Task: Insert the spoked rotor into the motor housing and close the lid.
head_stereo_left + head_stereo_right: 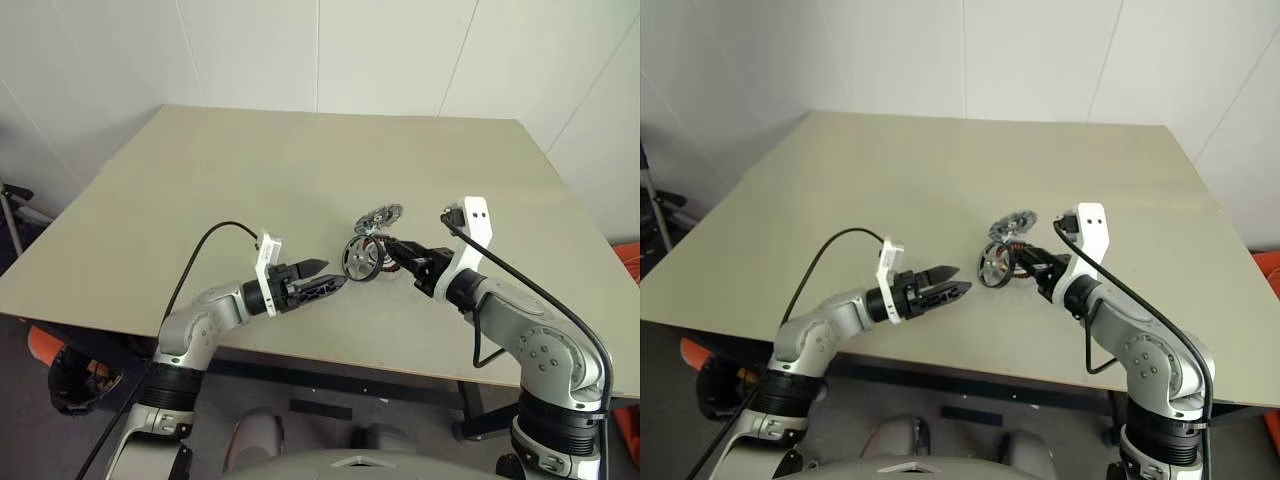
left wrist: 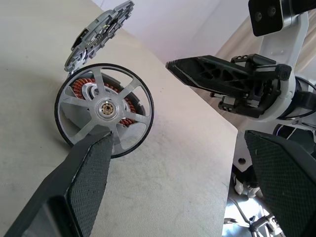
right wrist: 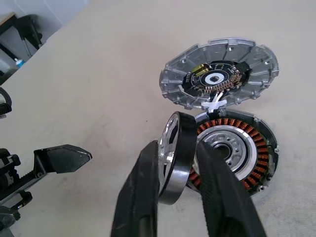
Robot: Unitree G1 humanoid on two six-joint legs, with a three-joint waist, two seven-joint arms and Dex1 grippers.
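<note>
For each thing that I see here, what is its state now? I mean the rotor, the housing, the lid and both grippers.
spoked rotor: on edge between the right gripper's fingers, beside the housing, not inserted.
motor housing: on the table, open, copper windings exposed.
lid: swung open, joined at the housing's rim.
right gripper: fingers on either side of the rotor's rim.
left gripper: open, empty, apart from the rotor.

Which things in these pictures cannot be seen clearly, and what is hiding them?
- Spoked rotor, right wrist view: it stands on edge between the right hand's fingers, so its face and real contact are unclear.
- Motor housing, right wrist view: the rotor and a finger cover its near side.
- Motor housing, left wrist view: the rotor covers most of it.
- Lid, head views: too small for detail.
- Left hand: open, apart from the rotor.
</note>
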